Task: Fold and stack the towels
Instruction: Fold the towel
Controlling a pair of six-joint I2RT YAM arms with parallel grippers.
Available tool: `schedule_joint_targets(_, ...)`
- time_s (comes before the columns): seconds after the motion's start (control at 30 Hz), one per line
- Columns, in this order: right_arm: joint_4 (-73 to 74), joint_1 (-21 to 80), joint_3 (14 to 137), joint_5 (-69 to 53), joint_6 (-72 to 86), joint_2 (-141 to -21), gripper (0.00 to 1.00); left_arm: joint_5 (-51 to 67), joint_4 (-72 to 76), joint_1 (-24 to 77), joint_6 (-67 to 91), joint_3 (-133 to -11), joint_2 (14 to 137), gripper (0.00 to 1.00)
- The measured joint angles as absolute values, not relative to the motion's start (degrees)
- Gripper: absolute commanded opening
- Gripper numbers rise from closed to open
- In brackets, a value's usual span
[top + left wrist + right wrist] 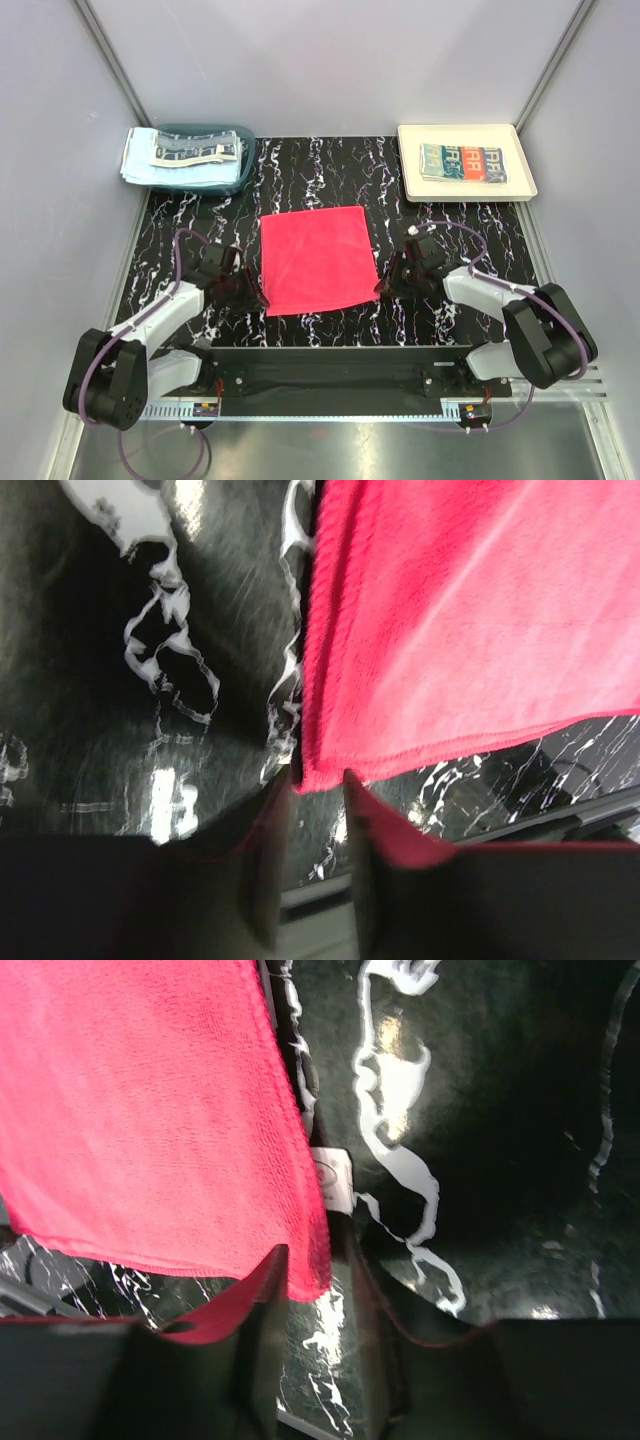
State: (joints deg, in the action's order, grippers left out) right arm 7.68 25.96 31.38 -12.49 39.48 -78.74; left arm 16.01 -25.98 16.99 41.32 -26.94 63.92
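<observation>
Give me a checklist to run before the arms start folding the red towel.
1. The red towel lies spread flat: ok.
2. The left gripper is at the towel's near left corner, jaws apart: ok.
3. The right gripper is at the near right corner, jaws apart: ok.
4. Both corners sit between the jaws: cannot tell.
5. The folded towels lie in the tray, top free for stacking: ok.
6. The basket stands apart from the towel's far edge: ok.

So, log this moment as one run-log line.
red towel spread flat | left gripper open, near-left corner | right gripper open, near-right corner
</observation>
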Motion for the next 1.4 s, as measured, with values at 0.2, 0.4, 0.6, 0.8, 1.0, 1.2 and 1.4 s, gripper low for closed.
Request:
schedule_joint_targets(0.2, 16.1, 25.9, 37.8, -8.1, 37.6, -77.8, 0.50, 13.3, -34.3, 17.0, 39.2, -36.5, 63.9, 0.54)
schedule_joint_targets(0.4, 18.6, 22.6, 62.6, -6.6, 32.5, -91.0, 0.46, 9.6, -35.5, 14.0, 37.1, -54.4, 72.0, 0.49)
schedule_joint_targets(0.6, 19.3, 17.8, 83.3, -7.6, 29.6, -108.3, 0.45, 8.3, -32.4, 9.7, 35.8, -69.7, 92.7, 0.44)
schedule_joint_targets(0.8, 23.1, 15.9, 92.9, -8.8, 27.8, -120.1, 0.45, 8.3, -32.1, 8.9, 35.4, -79.0, 107.8, 0.42)
schedule_joint_targets(1.0, 25.7, 15.6, 95.6, -10.5, 26.5, -125.3, 0.44, 8.3, -32.6, 8.8, 35.4, -83.7, 113.9, 0.40)
schedule_joint_targets(1.2, 25.9, 15.6, 96.2, -11.7, 26.3, -127.2, 0.44, 8.1, -32.9, 8.8, 35.4, -84.5, 115.4, 0.36)
schedule_joint_targets(1.4, 25.4, 15.6, 96.4, -12.5, 26.4, -127.8, 0.43, 7.3, -33.1, 8.8, 35.2, -85.5, 117.5, 0.29)
